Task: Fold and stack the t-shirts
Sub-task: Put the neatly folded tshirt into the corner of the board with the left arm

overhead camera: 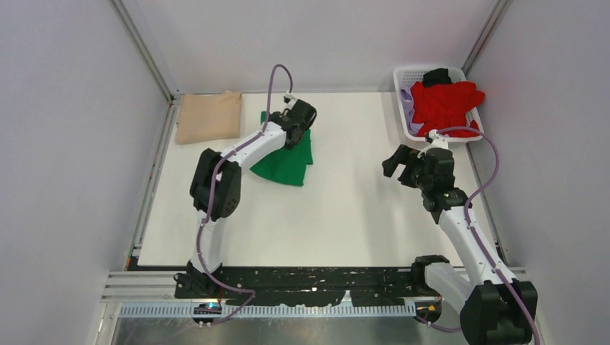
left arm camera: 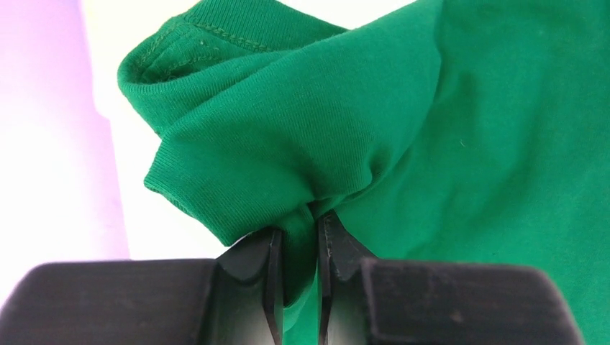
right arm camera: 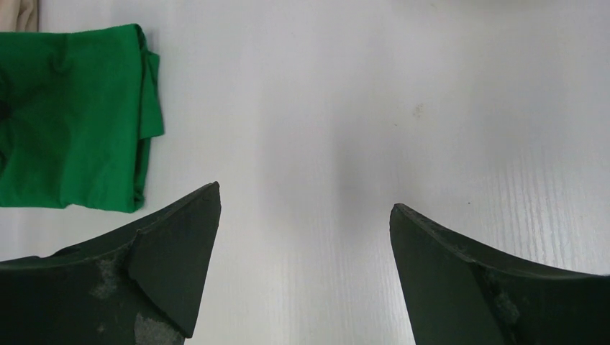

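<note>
I count five garments: one green t-shirt (overhead camera: 284, 165), one tan t-shirt (overhead camera: 209, 117), one red t-shirt (overhead camera: 446, 104), one lilac garment (overhead camera: 407, 109) and one black garment (overhead camera: 436, 76). I see one white basket (overhead camera: 410, 70).

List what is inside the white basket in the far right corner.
A red t-shirt fills the white basket, spilling over its right rim. A black garment shows at the far end, lilac cloth along the left wall. Anything beneath the red shirt is covered.

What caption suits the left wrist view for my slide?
Left gripper pinching a bunched fold of the green t-shirt.
</note>
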